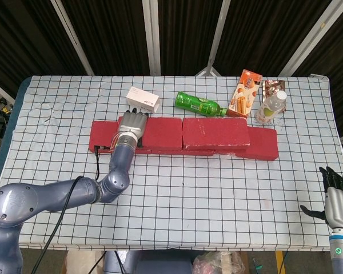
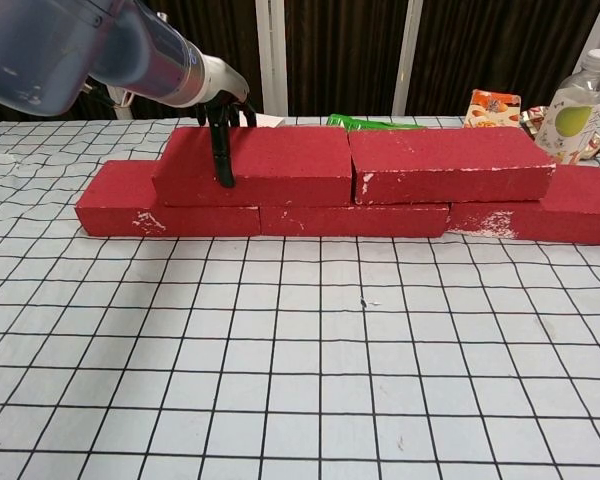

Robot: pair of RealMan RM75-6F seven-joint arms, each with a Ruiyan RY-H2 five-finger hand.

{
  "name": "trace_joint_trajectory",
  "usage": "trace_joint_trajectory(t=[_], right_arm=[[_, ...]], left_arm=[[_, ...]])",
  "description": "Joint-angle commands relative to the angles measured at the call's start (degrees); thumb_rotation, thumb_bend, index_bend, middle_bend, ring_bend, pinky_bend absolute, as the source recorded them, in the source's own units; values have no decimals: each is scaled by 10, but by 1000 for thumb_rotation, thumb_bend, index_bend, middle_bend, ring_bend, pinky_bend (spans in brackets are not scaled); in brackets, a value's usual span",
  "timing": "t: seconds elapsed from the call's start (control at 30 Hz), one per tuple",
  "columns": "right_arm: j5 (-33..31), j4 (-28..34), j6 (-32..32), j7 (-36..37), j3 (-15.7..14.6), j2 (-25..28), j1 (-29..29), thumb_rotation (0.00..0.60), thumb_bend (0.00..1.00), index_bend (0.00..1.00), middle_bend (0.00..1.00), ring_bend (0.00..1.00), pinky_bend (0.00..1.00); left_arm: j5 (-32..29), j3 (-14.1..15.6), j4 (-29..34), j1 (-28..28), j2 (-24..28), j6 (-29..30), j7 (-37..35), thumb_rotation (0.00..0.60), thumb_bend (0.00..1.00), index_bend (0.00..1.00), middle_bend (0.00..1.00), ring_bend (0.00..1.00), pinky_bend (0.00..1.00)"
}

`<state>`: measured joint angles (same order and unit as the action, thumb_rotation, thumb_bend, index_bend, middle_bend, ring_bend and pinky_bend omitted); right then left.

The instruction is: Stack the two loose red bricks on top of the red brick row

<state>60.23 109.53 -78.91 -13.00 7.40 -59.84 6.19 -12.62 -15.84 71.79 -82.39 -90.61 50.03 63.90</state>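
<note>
Gripping upper left brick (image 2: 255,163), left robot hand (image 1: 131,127); head view alone shows right robot hand (image 1: 335,194) spread, empty.

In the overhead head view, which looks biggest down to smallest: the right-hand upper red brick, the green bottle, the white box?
1. Right-hand upper red brick
2. Green bottle
3. White box
Bottle and box look close in size; all lie at similar distance.

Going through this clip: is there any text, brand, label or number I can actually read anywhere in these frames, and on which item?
No text is legible in either view.
White box: dark marks on its side, too small to read.
Green bottle: label blurred.
Orange snack box: printing too small to read.
Clear bottle: label shows a green fruit picture, no readable words.
Foil packet: unreadable.
Red bricks: no markings, only white scuffs.
</note>
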Motion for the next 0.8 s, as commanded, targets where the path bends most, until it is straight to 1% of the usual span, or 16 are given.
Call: trace_joint_trajectory(t=[0.03, 0.23, 0.8], right_arm=[[0, 0, 0, 0, 0, 0, 0, 600, 154, 56, 0, 0, 0], [-1, 1, 0, -1, -1, 0, 0, 600, 154, 56, 0, 0, 0], [-4, 0, 0, -3, 0, -1, 1, 600, 154, 56, 0, 0, 0]], left_arm=[[-1, -2, 2, 0, 0, 1, 2, 600, 0, 189, 126, 32, 123], [-4, -7, 5, 1, 1, 5, 8, 600, 0, 159, 84, 10, 118], [-7, -17, 3, 4, -2, 11, 19, 600, 0, 152, 69, 5, 118]])
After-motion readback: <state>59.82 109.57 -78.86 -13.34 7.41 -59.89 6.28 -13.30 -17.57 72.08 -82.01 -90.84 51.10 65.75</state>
